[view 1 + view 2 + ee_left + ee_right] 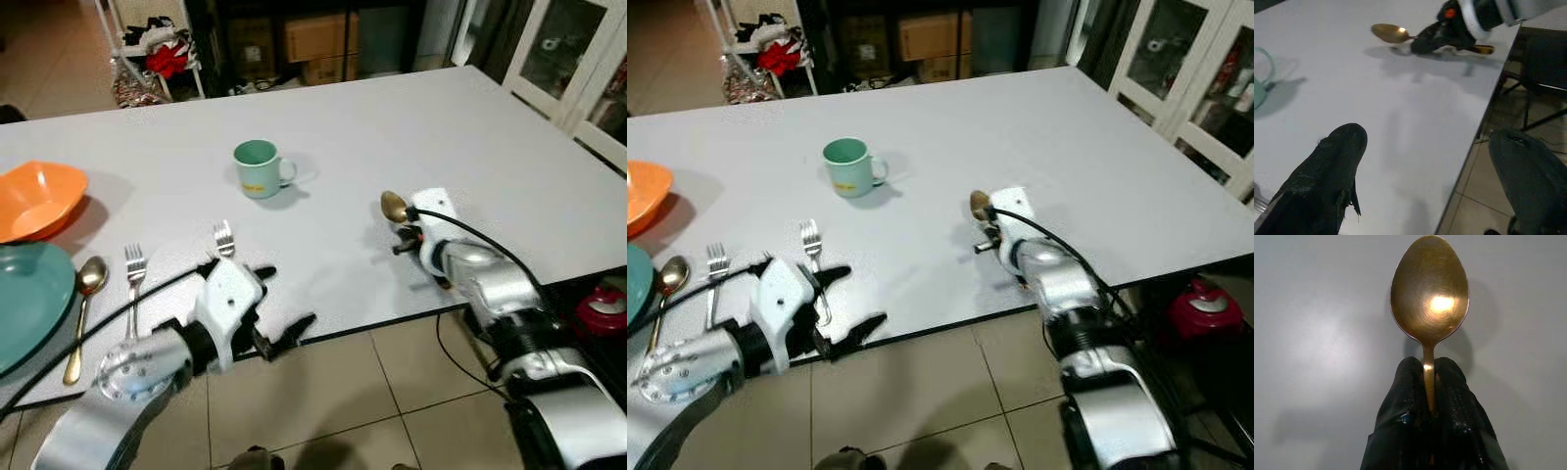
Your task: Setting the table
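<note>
My right gripper (404, 235) is shut on a gold spoon (1429, 296), held just over the white table (392, 127) near its front edge; the bowl (394, 206) points away from me. My left gripper (289, 299) stands open at the table's front edge with nothing between its fingers (1327, 171). Beside it lie two forks (224, 238) (133, 269) and a second gold spoon (86, 294). A teal plate (24, 304) and an orange bowl (39, 196) sit at the far left. A green mug (258, 168) stands mid-table.
The right half of the table is bare. White glass-door cabinets (578, 59) stand at the back right. Shelves with boxes (318, 39) and a rack with clutter (157, 49) are behind the table. A red object (602, 308) sits low at the right.
</note>
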Tool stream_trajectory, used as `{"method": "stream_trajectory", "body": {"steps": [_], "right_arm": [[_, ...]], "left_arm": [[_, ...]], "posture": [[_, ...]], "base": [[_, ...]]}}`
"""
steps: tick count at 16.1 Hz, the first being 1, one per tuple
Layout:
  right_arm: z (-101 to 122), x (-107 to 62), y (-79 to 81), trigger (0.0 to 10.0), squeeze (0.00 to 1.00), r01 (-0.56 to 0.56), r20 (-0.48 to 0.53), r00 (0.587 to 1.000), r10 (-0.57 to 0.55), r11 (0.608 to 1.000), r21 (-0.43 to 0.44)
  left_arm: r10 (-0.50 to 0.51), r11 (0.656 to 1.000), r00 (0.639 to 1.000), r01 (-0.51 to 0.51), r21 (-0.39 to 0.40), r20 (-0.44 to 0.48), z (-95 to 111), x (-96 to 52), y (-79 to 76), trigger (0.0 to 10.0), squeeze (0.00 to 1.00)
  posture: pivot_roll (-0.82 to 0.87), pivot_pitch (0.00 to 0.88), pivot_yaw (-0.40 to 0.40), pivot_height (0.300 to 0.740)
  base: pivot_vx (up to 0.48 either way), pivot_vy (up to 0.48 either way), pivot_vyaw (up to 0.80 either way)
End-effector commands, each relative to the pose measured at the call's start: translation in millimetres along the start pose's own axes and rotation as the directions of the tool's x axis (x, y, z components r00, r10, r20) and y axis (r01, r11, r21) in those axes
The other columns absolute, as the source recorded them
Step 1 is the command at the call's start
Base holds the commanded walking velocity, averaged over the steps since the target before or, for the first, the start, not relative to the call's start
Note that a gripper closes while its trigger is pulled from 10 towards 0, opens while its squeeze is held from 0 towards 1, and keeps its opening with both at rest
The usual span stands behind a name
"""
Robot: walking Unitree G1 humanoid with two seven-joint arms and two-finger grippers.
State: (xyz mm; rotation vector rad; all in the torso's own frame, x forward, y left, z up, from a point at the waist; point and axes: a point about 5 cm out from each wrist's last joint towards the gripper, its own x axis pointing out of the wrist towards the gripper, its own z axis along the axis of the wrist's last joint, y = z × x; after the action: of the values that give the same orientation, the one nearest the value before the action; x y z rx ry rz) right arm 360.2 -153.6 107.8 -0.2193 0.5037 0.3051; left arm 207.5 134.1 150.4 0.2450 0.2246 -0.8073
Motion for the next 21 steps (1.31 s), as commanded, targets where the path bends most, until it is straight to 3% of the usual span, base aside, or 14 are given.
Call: {"method": "stream_trajectory", "body": {"steps": [1,4,8,17,18,19,21], "right_arm": [[8,3.3,0.9,10.0,0.00,0.010,0.027,1.000,-0.010,0.999,0.030],[13,8.5,5.4,10.0,0.00,0.008,0.038,0.999,-0.011,0.996,0.084],[5,13.7,6.5,10.0,0.00,0.040,-0.028,0.999,-0.036,0.990,0.133],[-6,15.8,7.9,10.0,0.00,0.029,-0.128,0.992,-0.022,0.998,0.055],[-6,15.8,7.9,10.0,0.07,0.027,-0.133,0.991,-0.020,0.998,0.054],[-6,15.7,8.3,10.0,0.22,0.023,-0.137,0.990,-0.016,0.998,0.054],[-7,15.8,8.8,10.0,0.34,0.019,-0.145,0.989,-0.012,0.998,0.052]], "left_arm": [[-0.020,1.000,1.000,0.020,-0.005,0.006,3,-2.6,-4.5,10.0,0.00],[-0.018,1.000,1.000,0.018,-0.006,-0.006,2,-7.4,-4.3,10.0,0.00],[-0.023,1.000,1.000,0.023,-0.007,-0.015,2,-10.8,-3.6,10.0,0.00],[-0.005,1.000,1.000,0.005,-0.007,-0.006,6,-3.9,-1.3,10.0,0.00],[0.016,1.000,1.000,-0.016,-0.012,-0.011,5,-3.1,0.6,10.0,0.00],[0.024,1.000,1.000,-0.025,-0.014,-0.016,4,-2.7,2.3,10.0,0.00],[0.023,1.000,1.000,-0.023,-0.016,-0.016,3,-2.0,3.0,10.0,0.00]], "posture": [[0.09,0.097,0.055,0.740],[0.10,0.101,0.055,0.740],[0.10,0.101,0.058,0.740],[0.09,0.101,0.055,0.740],[0.09,0.099,0.054,0.740],[0.09,0.098,0.054,0.740],[0.09,0.097,0.053,0.740]], "base": [[0.000,0.000,0.00],[0.000,0.000,0.00],[0.000,0.000,0.00],[0.000,0.000,0.00],[0.000,0.000,0.00],[0.000,0.000,0.00],[0.000,0.000,0.00]]}}
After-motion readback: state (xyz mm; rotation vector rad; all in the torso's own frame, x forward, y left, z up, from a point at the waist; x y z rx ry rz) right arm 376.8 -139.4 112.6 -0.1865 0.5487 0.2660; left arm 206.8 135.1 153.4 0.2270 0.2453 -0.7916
